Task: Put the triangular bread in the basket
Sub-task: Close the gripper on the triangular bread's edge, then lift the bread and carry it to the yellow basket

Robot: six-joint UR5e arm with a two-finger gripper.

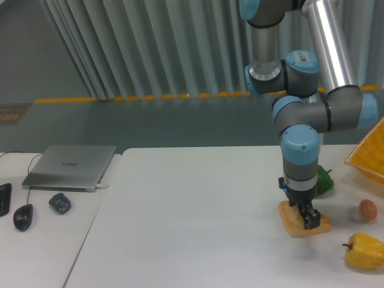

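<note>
Arm bent downward, hand [305, 216] pointing straight down, low.

A closed silver laptop [70, 166], a black computer mouse [23, 216] and a small dark gadget [60, 203] sit at the desk's [180, 228] left edge; a green pepper [324, 181], brownish egg [368, 209] and yellow bell pepper [364, 251] lie near its right edge.
</note>
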